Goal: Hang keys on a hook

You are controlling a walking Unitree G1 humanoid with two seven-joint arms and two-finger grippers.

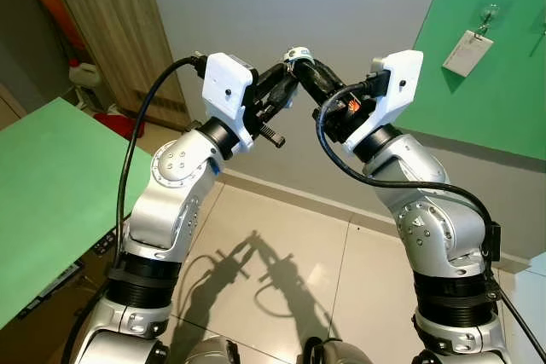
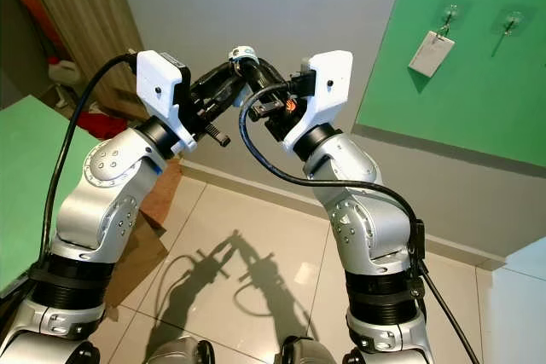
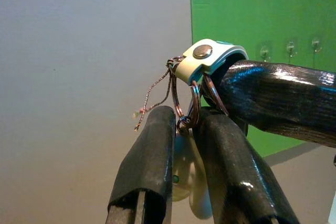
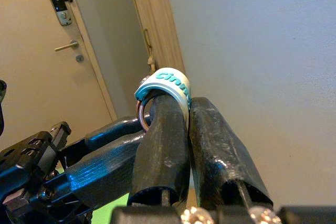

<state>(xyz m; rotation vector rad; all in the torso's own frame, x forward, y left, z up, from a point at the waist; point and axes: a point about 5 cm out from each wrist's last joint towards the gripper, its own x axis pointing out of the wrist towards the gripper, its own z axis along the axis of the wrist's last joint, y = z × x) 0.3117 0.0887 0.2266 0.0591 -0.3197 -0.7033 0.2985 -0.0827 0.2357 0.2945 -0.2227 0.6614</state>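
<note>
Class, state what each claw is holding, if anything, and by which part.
Both hold the keychain: the left claw pinches its metal rings, and the right claw has one finger threaded through the white-and-teal strap loop.

Left arm (image 1: 175,193): silver, rising from lower left of the head views, elbow bent, forearm angled up toward top centre. Left gripper (image 1: 287,75): black fingers (image 3: 152,161) drawn close together, pinching a metal ring.

Right arm (image 1: 435,219): silver, rising from lower right, mirrored pose. Right gripper (image 1: 300,66): fingers (image 4: 163,145) pressed together, a strap looped over one.

Both grippers meet tip to tip, upper centre of frame, crossing one another.
</note>
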